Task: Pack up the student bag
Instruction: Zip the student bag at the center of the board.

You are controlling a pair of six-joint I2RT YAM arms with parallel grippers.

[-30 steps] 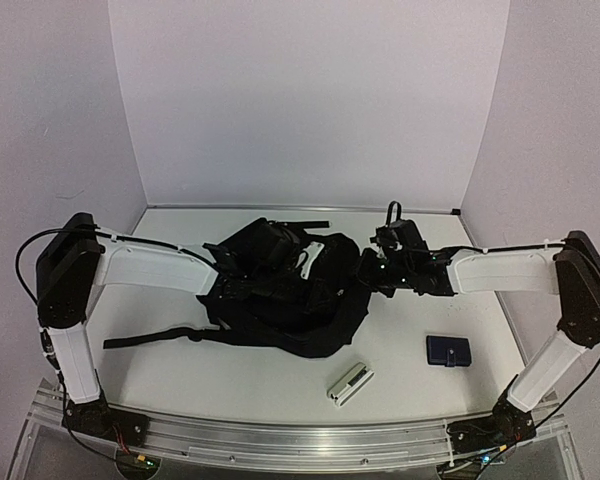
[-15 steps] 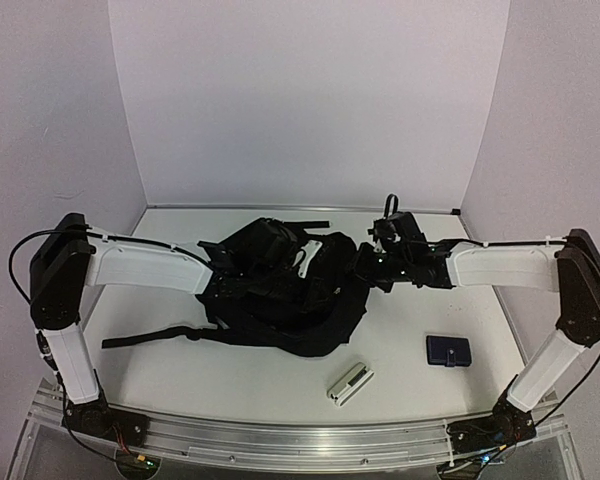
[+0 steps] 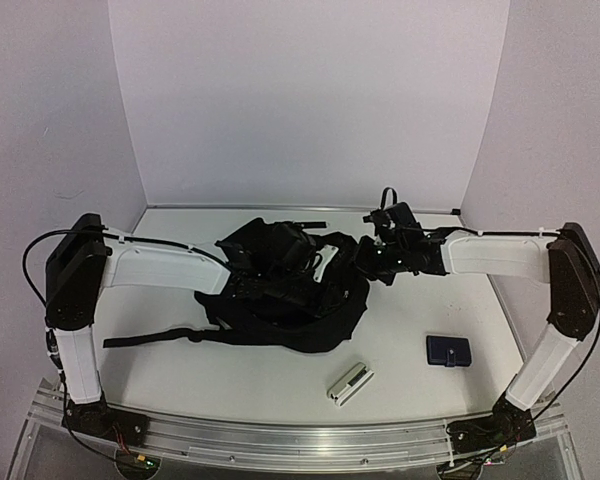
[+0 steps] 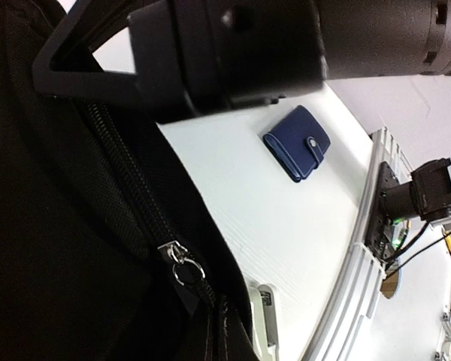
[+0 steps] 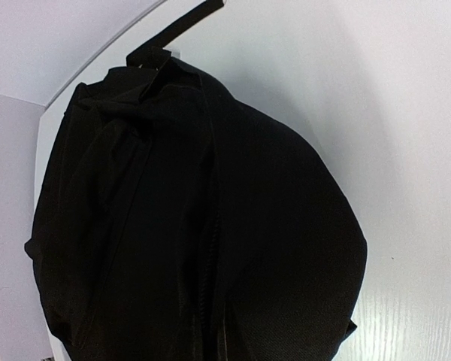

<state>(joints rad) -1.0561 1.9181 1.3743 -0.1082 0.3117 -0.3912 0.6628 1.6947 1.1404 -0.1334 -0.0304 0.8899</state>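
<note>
The student bag (image 3: pixel 290 300), a soft black backpack, lies bunched in the middle of the table. My left gripper (image 3: pixel 302 252) is sunk into its raised top and is shut on the zipper's pull tab. My right gripper (image 3: pixel 368 265) is at the bag's right upper edge, shut on the cloth there. The left wrist view shows its own fingertips at the bottom edge. The left wrist view shows the bag's zipper pull (image 4: pixel 182 263) on dark fabric. Black bag cloth (image 5: pixel 210 226) fills most of the right wrist view.
A dark-blue wallet (image 3: pixel 449 350) lies at the right, also seen from the left wrist (image 4: pixel 297 143). A white-grey case (image 3: pixel 350 382) sits near the front edge. One bag strap (image 3: pixel 150 338) trails left, another strap (image 3: pixel 302 224) lies behind. White walls close three sides.
The left arm has pushed to the right and the bag's top has stayed about as high. The right gripper has shifted slightly back and left with the bag's edge.
</note>
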